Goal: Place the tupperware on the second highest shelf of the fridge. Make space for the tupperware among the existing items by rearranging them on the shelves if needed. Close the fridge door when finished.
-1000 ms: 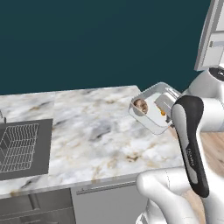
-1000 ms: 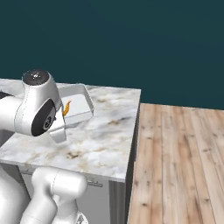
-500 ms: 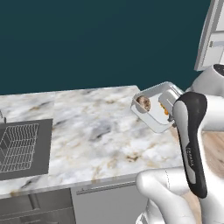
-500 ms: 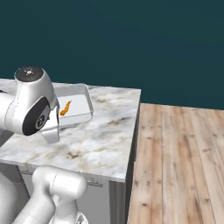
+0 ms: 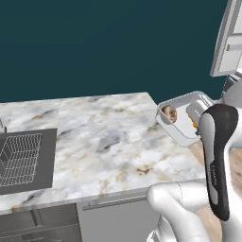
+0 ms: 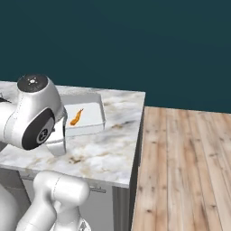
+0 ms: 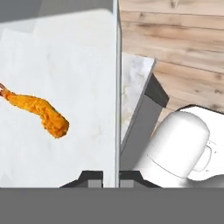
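The tupperware (image 5: 182, 124) is a shallow white tub, held tilted over the right end of the marble counter (image 5: 104, 142). A brown food lump (image 5: 168, 113) sits in its left corner. In the right base view the tupperware (image 6: 88, 115) shows an orange bit (image 6: 76, 117) inside, partly hidden by my arm. In the hand view my gripper (image 7: 110, 178) is shut on the tupperware's thin wall (image 7: 118, 87), with the orange piece (image 7: 41, 113) lying on the white floor to the left. A grey part of the fridge (image 5: 226, 42) stands at the top right.
A dark sink (image 5: 23, 158) is set into the counter's left part. Wooden floor (image 6: 189, 171) lies to the right of the counter's end (image 6: 137, 135). A dark teal wall runs behind the counter.
The tupperware has shifted a little to the right, toward the counter's end, still in my grip. The arm's elbow has turned slightly.
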### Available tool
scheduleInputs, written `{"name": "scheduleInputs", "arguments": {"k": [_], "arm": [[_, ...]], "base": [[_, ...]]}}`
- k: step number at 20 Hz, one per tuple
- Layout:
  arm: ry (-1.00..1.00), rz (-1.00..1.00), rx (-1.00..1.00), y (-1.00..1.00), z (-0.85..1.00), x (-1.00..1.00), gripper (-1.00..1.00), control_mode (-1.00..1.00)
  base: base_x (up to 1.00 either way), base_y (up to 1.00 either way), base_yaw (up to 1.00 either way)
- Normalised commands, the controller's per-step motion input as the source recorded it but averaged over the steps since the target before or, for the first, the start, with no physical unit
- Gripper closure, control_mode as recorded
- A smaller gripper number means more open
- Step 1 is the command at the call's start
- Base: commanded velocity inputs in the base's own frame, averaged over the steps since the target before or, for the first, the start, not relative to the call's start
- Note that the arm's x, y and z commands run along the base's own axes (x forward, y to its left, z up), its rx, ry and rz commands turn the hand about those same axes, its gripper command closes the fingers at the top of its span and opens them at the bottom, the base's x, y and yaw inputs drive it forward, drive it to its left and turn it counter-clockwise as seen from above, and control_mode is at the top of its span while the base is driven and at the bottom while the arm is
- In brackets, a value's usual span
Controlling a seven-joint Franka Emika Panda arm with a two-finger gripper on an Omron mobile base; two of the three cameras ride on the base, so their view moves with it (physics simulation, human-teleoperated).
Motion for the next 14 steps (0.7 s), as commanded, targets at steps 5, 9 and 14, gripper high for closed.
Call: {"name": "scheduleInputs", "arguments": {"k": [5, 9, 14], "arm": [[0.00, -0.16, 0.00, -0.98, -0.18, -0.27, 1.00, -1.00], [-0.08, -0.11, 0.00, -0.52, -0.31, -0.22, 1.00, -1.00], [-0.23, 0.00, -0.21, 0.84, -0.01, -0.01, 1.00, -1.00]], "base": [[0.00, 0.00, 0.00], [0.00, 0.00, 0.00], [0.00, 0.00, 0.00]]}}
